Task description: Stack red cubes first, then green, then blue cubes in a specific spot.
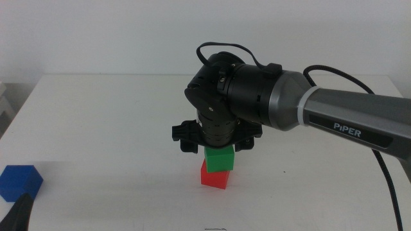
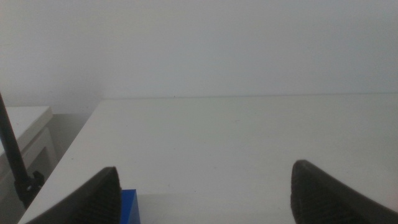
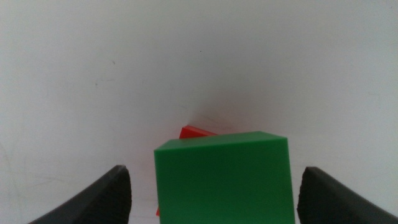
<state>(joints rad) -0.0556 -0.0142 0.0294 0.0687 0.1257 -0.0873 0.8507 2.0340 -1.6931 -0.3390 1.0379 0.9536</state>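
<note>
The green cube (image 1: pixel 219 159) sits on top of the red cube (image 1: pixel 214 177) near the table's middle, a little turned against it. My right gripper (image 1: pixel 217 145) hangs straight above them, open, its jaws to either side of the green cube (image 3: pixel 224 180) with a gap on both sides. Only a corner of the red cube (image 3: pixel 198 132) peeks out behind the green one in the right wrist view. The blue cube (image 1: pixel 19 181) rests at the front left of the table. My left gripper (image 2: pixel 205 193) waits open beside it, with the blue cube (image 2: pixel 129 206) below its jaws.
The white table (image 1: pixel 115 115) ends at a straight far edge against a pale wall. A black cable (image 1: pixel 225 48) loops above the right wrist. At the table's left, a white piece of furniture (image 2: pixel 22 134) and a dark rod (image 2: pixel 13 155) stand.
</note>
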